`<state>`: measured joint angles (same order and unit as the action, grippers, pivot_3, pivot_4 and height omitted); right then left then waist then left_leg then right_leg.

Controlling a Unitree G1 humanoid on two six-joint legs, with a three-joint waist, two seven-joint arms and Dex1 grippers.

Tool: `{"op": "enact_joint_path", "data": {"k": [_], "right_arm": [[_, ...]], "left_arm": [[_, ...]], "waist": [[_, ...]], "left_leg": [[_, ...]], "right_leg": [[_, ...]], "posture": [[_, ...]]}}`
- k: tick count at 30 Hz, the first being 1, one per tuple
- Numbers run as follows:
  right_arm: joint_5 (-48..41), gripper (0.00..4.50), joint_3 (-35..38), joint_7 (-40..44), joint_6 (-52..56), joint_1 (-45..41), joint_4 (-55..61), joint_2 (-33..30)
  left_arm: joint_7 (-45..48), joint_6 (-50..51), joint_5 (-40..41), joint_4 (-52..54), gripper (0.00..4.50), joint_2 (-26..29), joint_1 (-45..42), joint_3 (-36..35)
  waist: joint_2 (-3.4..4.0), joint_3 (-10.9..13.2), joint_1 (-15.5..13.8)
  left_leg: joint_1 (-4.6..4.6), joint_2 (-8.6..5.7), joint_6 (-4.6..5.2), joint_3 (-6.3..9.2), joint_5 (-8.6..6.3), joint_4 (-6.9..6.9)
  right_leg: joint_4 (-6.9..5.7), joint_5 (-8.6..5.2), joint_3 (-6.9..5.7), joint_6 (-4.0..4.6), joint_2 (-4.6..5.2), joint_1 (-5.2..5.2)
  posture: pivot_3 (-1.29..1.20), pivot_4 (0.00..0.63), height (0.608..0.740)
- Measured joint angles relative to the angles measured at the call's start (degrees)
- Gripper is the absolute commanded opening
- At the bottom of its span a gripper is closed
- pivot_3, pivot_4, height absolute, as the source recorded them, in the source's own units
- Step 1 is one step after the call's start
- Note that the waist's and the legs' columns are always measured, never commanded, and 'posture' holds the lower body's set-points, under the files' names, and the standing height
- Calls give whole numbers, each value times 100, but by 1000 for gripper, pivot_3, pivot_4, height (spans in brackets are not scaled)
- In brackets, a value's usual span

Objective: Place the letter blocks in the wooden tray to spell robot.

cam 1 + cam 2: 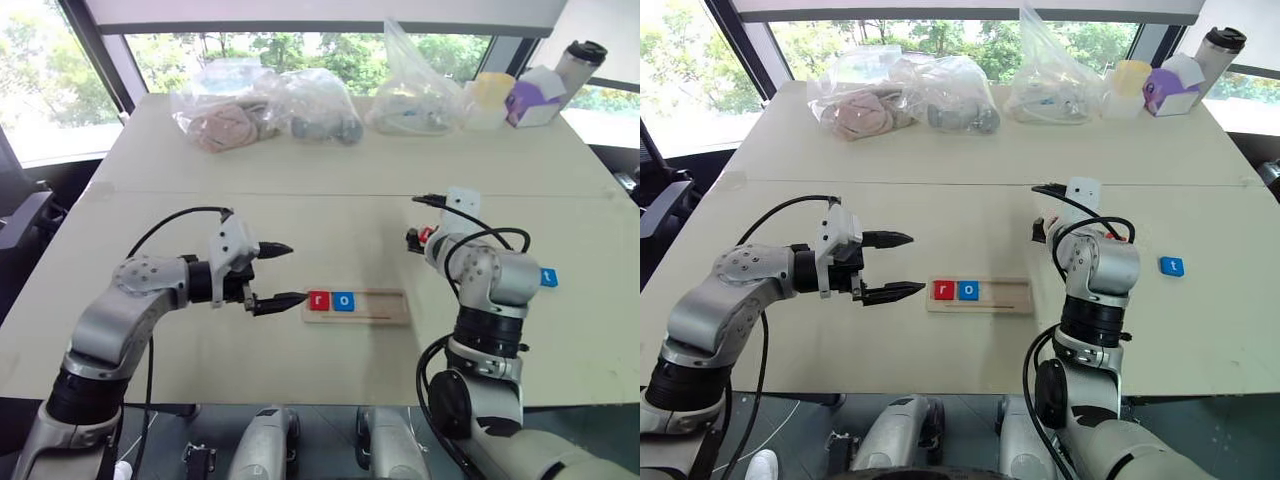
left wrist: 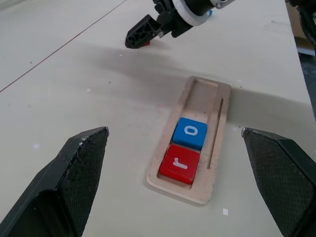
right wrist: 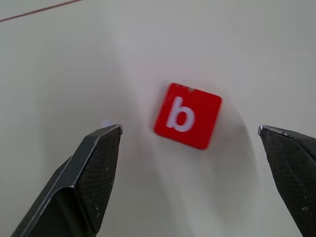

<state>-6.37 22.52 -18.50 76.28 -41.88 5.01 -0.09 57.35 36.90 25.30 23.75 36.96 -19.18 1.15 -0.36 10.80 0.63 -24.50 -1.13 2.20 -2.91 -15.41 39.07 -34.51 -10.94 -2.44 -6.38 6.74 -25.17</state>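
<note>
Holding r, o at its left end — wooden tray [image 1: 385,307]; 2 grippers [image 1: 270,274] [image 3: 190,133] gape, empty.

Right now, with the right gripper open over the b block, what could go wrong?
1. The red b block lies flat and turned at an angle between the fingers of the open right gripper; closing might catch its corners and spin it.
2. The open left gripper hovers beside the wooden tray, near the r block; it could obstruct placement.
</note>
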Motion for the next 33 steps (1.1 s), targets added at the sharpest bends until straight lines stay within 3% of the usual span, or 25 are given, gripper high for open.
{"op": "enact_joint_path", "data": {"k": [13,23,26,31,33], "right_arm": [[-82,4500,1069,-516,-619,-921,-1171,442],[-85,4500,643,-521,-913,-1007,-1682,351],[-50,3716,349,-446,-908,-924,-1697,338],[28,1253,139,-415,-918,-820,-1691,333],[36,1165,132,-413,-916,-808,-1669,342]], "left_arm": [[-222,-18,120,4,4487,20,3,31],[-289,-120,96,-4,4487,34,4,36],[-325,-135,89,-4,4500,35,6,36],[-401,-142,69,-4,4500,36,9,37],[-413,-145,67,-4,4500,36,9,39]], "waist": [[0,0,111],[-1,-1,203],[-1,-1,205],[-2,-1,209],[-2,-1,207]], "left_leg": [[29,7,-13,5,19,5],[39,8,-13,7,19,4],[39,9,-13,7,19,2],[39,11,-13,7,19,2],[40,12,-13,8,19,1]], "right_leg": [[-56,-3,3,-1,-10,1],[-56,-12,4,15,-10,10],[-56,-13,4,16,-10,9],[-55,-13,4,16,-12,8],[-56,-13,4,17,-13,8]], "posture": [[0,150,740],[0,150,740],[0,150,740],[0,150,740],[0,150,740]]}}
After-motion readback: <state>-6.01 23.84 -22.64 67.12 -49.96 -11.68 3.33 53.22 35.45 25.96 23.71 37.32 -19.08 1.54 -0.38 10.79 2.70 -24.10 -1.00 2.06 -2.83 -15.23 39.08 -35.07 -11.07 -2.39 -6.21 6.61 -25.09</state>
